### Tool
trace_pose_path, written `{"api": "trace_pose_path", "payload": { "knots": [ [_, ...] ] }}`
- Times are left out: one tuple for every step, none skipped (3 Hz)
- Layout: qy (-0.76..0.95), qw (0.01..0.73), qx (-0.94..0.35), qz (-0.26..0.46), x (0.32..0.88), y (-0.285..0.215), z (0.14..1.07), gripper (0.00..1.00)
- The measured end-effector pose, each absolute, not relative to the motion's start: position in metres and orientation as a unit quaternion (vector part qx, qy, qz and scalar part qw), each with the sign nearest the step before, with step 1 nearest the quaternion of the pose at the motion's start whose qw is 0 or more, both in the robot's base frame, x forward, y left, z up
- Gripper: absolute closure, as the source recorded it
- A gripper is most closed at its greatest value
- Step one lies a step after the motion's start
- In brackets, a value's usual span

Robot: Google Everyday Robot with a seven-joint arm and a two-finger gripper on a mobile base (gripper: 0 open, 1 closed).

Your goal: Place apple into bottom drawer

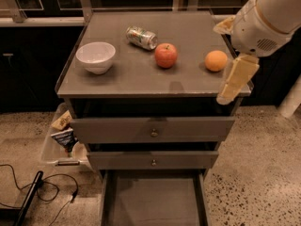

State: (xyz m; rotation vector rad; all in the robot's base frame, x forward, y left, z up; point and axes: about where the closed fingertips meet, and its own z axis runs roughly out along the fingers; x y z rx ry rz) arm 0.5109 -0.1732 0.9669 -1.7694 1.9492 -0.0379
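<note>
The hand (225,97) is hung off the worktop (136,79) right edge, the orange (216,60) just inside. The apple (166,55) is crowded rear-left by the can (141,37); front edge is left open.

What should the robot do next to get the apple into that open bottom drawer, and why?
Probably move the gripper left, past the orange, toward the apple. The apple sits on the cabinet top, apart from the gripper at the right edge, and the bottom drawer is already open.
</note>
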Motion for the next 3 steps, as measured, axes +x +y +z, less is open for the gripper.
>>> {"api": "trace_pose_path", "payload": {
  "knots": [
    [0.690,0.291,-0.663,0.004,0.555,-0.167,0.942,0.00],
    [0.691,0.290,-0.662,0.003,0.558,-0.165,0.941,0.00],
    [0.697,0.294,-0.654,0.010,0.593,-0.162,0.922,0.00]
  ]
}}
